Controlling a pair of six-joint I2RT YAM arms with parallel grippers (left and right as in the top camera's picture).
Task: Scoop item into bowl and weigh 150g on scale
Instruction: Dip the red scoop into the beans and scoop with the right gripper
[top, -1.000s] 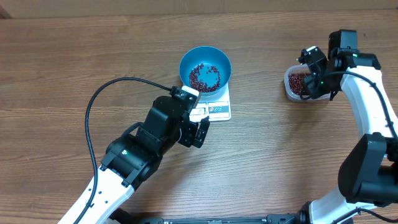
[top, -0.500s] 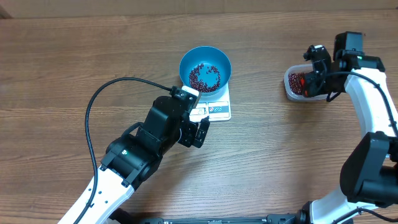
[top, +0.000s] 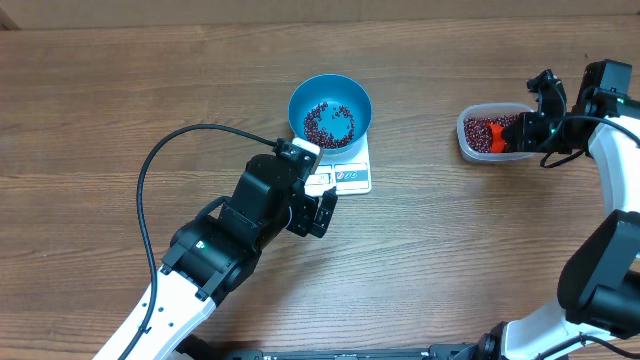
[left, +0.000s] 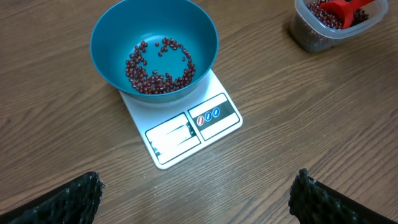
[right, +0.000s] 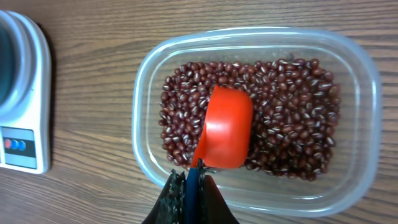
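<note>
**Q:** Bowl position?
**A:** The bowl (top: 330, 88) is round, blue and upright. It sits on the scale (top: 345, 178) just above the centre of the overhead frame, covering the scale's upper part.

**Q:** Scale condition?
**A:** White, lying flat. The display window and coloured buttons are exposed along its lower edge. The reading is illegible.

**Q:** Beans?
**A:** Two lots. A thin ring of dark red beans (top: 328, 124) lies on the bowl floor, with the centre bare. The main heap (top: 482, 130) fills a clear tub (top: 465, 145) at upper right, well apart from the scale.

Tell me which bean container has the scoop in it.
The clear plastic tub, where the right hand holds the red scoop on the beans; the blue bowl on the scale holds only beans.
</note>
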